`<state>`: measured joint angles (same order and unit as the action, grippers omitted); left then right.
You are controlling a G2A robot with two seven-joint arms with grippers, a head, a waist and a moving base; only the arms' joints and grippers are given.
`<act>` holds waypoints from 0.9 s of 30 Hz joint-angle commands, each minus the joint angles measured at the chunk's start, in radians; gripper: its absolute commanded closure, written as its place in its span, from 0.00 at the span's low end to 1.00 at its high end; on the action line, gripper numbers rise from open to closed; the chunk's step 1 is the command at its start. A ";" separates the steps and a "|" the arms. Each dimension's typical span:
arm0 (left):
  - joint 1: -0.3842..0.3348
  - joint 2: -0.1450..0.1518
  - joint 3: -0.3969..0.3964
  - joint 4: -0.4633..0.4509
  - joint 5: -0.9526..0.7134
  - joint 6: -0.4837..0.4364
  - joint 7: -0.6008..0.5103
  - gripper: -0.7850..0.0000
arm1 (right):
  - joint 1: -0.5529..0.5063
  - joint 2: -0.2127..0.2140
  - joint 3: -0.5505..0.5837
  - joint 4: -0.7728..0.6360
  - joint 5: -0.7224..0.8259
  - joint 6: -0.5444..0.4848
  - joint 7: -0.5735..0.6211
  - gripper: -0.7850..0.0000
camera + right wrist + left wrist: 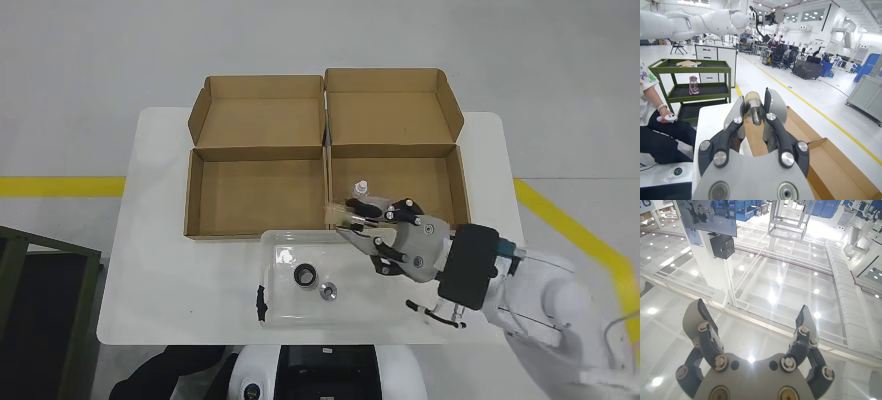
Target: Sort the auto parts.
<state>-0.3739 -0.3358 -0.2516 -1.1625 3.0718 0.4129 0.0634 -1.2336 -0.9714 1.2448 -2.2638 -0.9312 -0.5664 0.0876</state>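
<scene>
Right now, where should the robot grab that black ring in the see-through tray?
Probably across its outer rim, straight down from above. The black ring lies flat on the clear tray floor, so its round sides offer opposite faces, and the tray walls block a sideways approach. The small metal part sits apart, leaving room.

The top camera looks straight down on the whole desk (150, 290) and cardboard boxes (255, 195). Close behind the left end effector (753, 311), one wrist camera faces the ceiling (791, 279). Close behind the right end effector (754, 106), the other looks level across the same desk and boxes.
</scene>
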 commanded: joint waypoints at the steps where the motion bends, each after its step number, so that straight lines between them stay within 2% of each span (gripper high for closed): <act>1: 0.000 0.000 0.000 0.000 0.000 0.000 0.000 0.00 | 0.008 -0.003 0.004 -0.001 -0.005 0.007 -0.024 1.00; 12: 0.000 0.000 0.000 0.000 0.000 0.000 0.000 0.00 | 0.038 -0.016 -0.003 0.022 -0.028 0.010 -0.086 1.00; 21: 0.000 0.000 0.000 0.000 0.000 0.000 0.000 0.00 | 0.052 -0.017 -0.034 0.108 -0.048 -0.047 0.065 1.00; 27: 0.000 0.000 0.000 0.000 0.000 0.000 0.000 0.00 | 0.039 -0.015 -0.026 0.197 -0.038 -0.025 0.173 1.00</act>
<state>-0.3739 -0.3358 -0.2516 -1.1625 3.0718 0.4129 0.0634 -1.1921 -0.9872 1.2146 -2.0800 -0.9712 -0.5965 0.2417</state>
